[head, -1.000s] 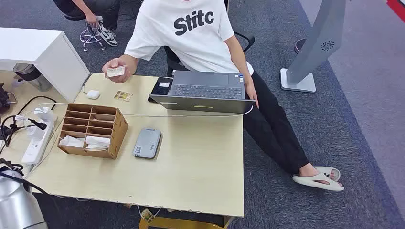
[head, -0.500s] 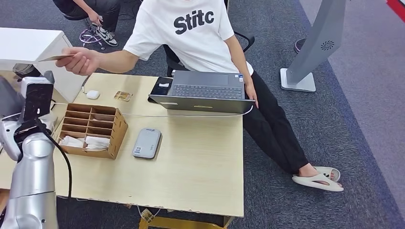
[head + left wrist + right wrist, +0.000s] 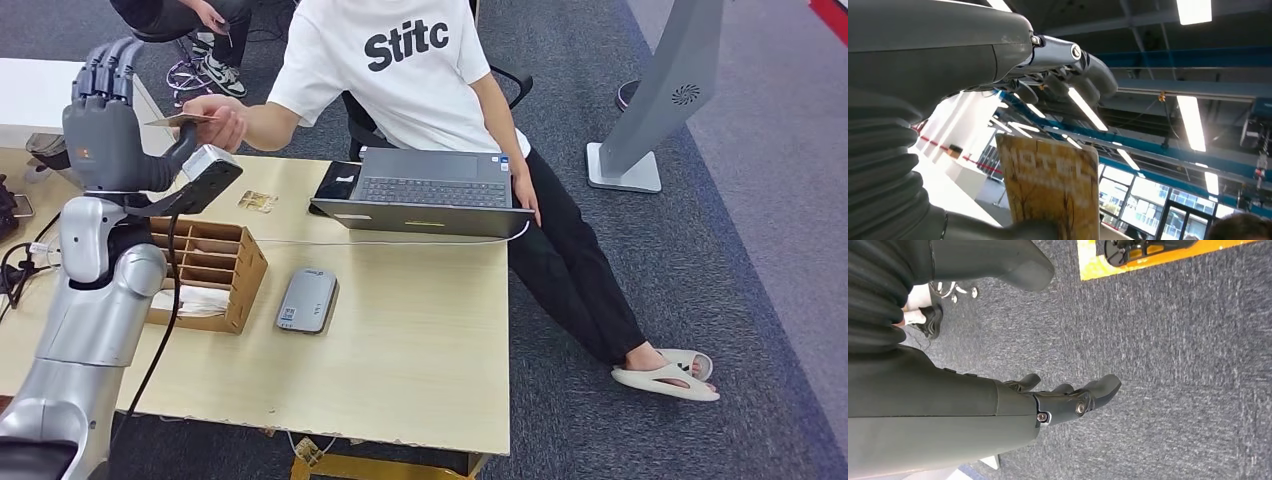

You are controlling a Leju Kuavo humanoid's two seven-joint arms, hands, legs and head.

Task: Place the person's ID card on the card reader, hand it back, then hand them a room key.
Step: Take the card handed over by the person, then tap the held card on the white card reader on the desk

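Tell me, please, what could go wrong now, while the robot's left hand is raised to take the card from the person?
1. The person's hand holds the ID card at the left hand's thumb, but the fingers stand apart; if the person lets go early, the card may fall.
2. The card is thin and nearly flat, so the fingers may slide off it.
3. The raised arm stands above the wooden organizer; lowering toward the card reader could knock it.

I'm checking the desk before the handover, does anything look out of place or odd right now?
Mostly tidy. The laptop hangs over the desk's far edge toward the person. A small card lies loose near the wooden organizer, not in a slot. The card reader lies flat and bare. The left hand is raised beside the person's offered ID card.
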